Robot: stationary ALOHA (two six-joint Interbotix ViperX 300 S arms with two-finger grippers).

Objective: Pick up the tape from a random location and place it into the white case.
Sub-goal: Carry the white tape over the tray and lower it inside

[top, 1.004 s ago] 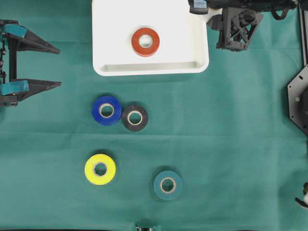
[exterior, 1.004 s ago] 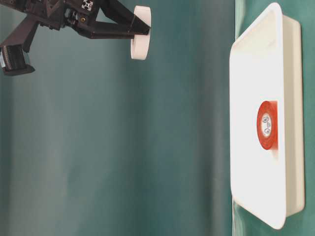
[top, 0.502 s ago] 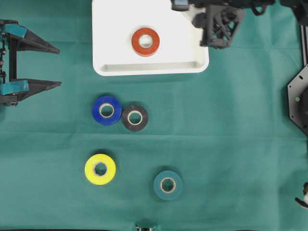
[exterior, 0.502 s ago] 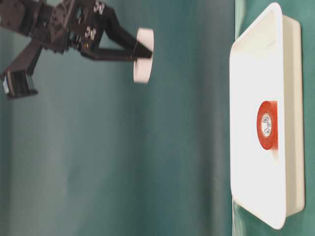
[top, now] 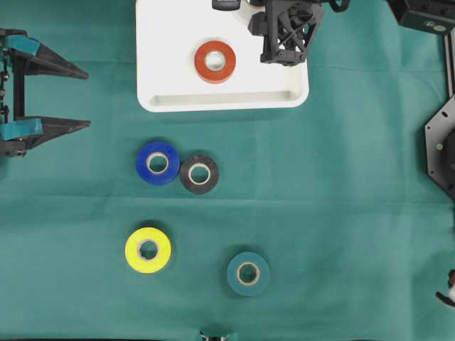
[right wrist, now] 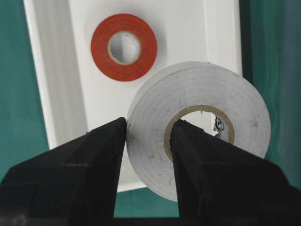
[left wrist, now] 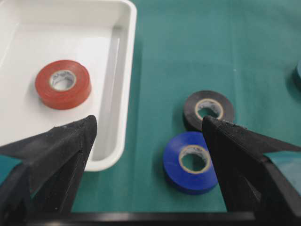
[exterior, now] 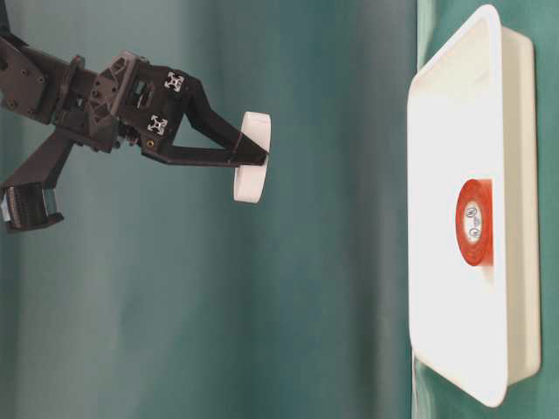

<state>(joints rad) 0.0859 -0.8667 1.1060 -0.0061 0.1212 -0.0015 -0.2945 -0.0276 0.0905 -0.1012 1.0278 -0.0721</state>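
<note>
**White roll held high over the case**

White tape (right wrist: 197, 127), a little grubby at the edges, is pinched through its wall by the right end effector (right wrist: 148, 141): one finger sits inside the cardboard core, the other against the outer face, so the roll hangs flat with its hole facing the tray below. That grip looks chosen to let the roll drop cleanly once the fingers part. From the table-level view it is well above the white case (exterior: 454, 87), not yet touching anything, and from overhead the arm sits over the case's right part.

Inside the case a red roll (top: 215, 62) already lies flat near the middle. The white one is carried to the side of it, apparently to avoid landing on top.

Out on the green cloth of the bench (top: 341, 213), four rolls wait: a blue one (top: 157, 163) touching a black one (top: 199, 173) just below the case's near rim, then a yellow one (top: 148, 250) and a teal one (top: 248, 273) farther off and apart.

The left end effector (top: 60, 99) is parked at the left edge with its fingers spread wide, holding nothing, clear of the working arm.
</note>
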